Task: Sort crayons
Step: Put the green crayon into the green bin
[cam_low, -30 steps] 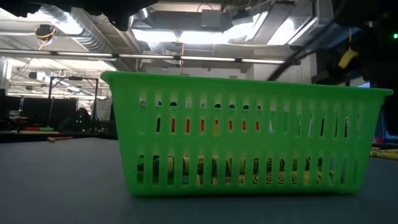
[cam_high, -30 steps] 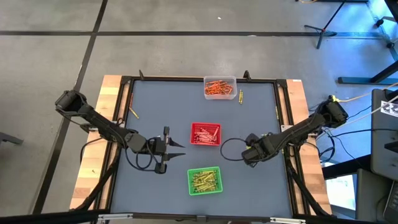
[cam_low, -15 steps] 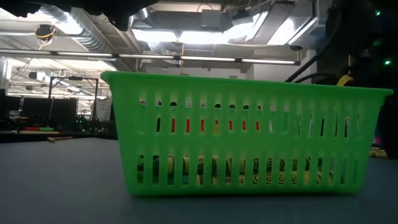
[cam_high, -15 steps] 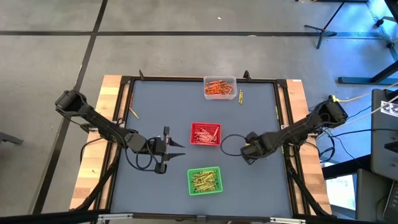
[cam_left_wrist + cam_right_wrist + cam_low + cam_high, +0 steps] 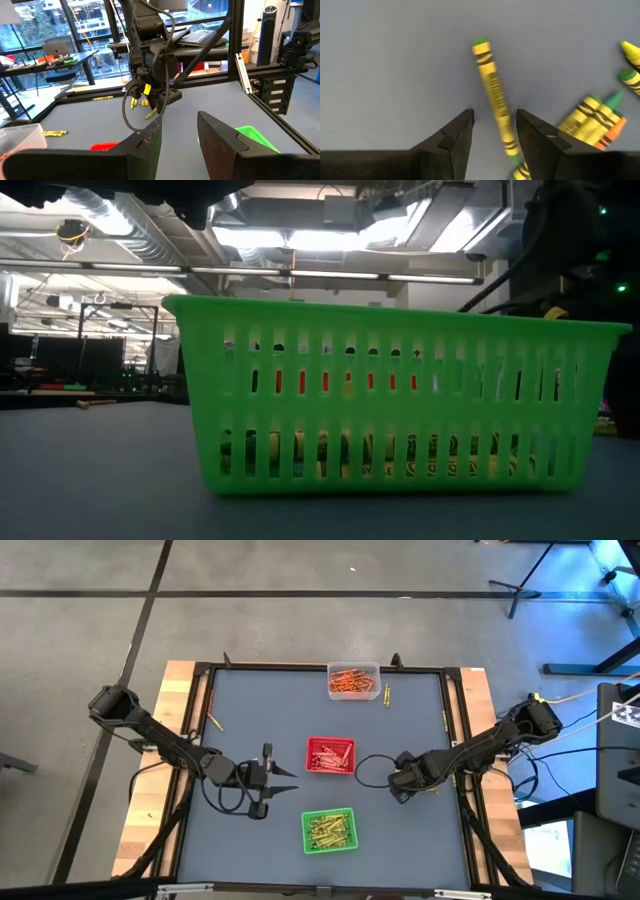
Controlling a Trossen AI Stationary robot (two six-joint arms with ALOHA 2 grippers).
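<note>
In the right wrist view a yellow-green crayon [image 5: 492,90] lies flat on the grey mat. My right gripper [image 5: 495,114] points down, open, with one finger on each side of the crayon's lower half; no touch shows. More loose yellow-green crayons [image 5: 595,120] lie close beside it. In the high view this gripper [image 5: 398,783] hangs right of the red tray [image 5: 330,755]. My left gripper [image 5: 285,781] waits level and open, left of that tray, holding nothing [image 5: 180,122].
The green tray [image 5: 328,830] of yellow-green crayons stands near the front and fills the low view [image 5: 400,410]. A clear tray [image 5: 353,680] of orange crayons stands at the far edge. Single crayons lie at the far left [image 5: 214,723] and far right [image 5: 387,695].
My right gripper has sunk toward the mat and shifted slightly toward the red tray, keeping its fingers the same distance apart. The trays and my left arm have kept still.
</note>
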